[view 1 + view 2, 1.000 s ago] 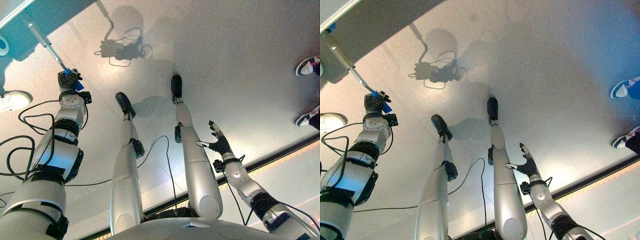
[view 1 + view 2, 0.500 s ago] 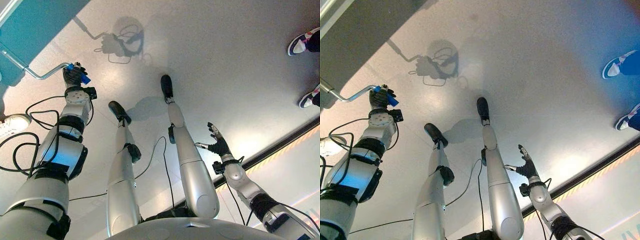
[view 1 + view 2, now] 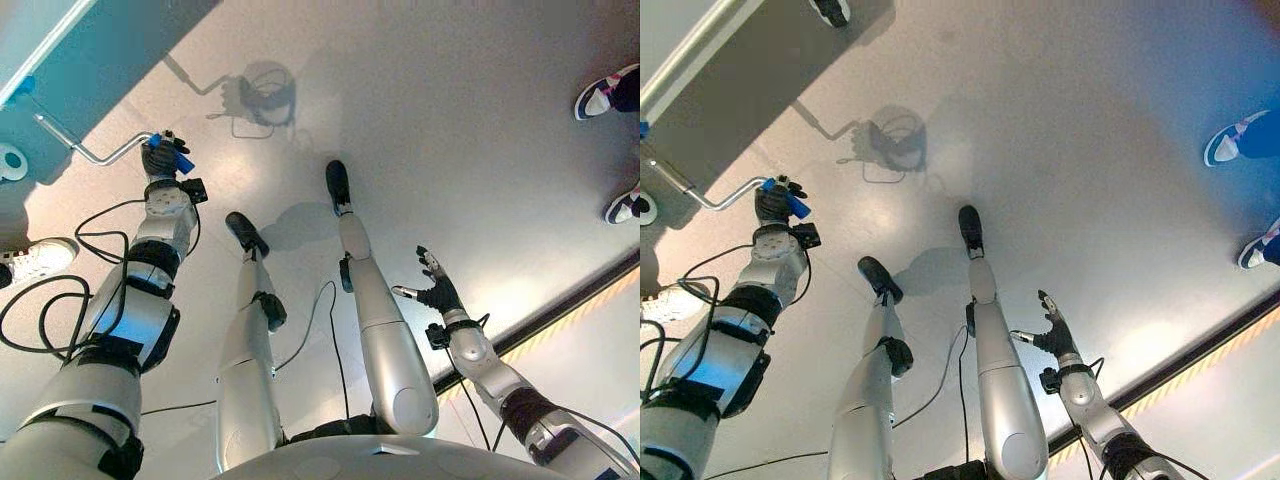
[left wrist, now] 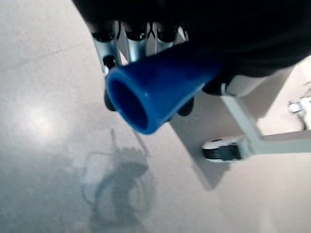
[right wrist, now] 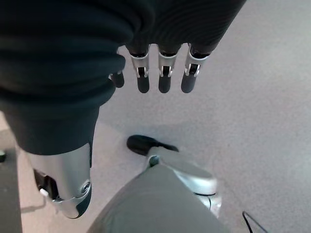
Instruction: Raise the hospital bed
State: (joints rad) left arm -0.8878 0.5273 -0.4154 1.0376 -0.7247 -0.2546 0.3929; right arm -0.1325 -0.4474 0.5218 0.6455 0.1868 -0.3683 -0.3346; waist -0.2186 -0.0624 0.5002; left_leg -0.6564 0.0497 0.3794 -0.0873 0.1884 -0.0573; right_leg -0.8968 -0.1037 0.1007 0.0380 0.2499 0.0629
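Observation:
The hospital bed point(image 3: 90, 60) runs along the upper left, with shadowed floor beneath it. A bent silver crank point(image 3: 85, 150) sticks out from it and ends in a blue handle point(image 3: 176, 160). My left hand point(image 3: 158, 160) is shut on that handle. In the left wrist view my fingers point(image 4: 131, 43) curl round the blue handle point(image 4: 155, 82), whose hollow end faces the camera. My right hand point(image 3: 437, 291) hangs low at the right beside my leg, open with fingers spread point(image 5: 165, 73) and holding nothing.
A black-and-white shoe point(image 4: 221, 149) and a pale bed leg point(image 4: 252, 133) stand on the grey floor near the handle. A person's shoes point(image 3: 600, 95) are at the right edge, and another shoe point(image 3: 35, 260) is at the left. A yellow-edged dark strip point(image 3: 560, 310) crosses the lower right floor.
The crank has swung round with my left hand still shut on the blue handle. The whole view has shifted as the camera moved. The right hand keeps its open pose.

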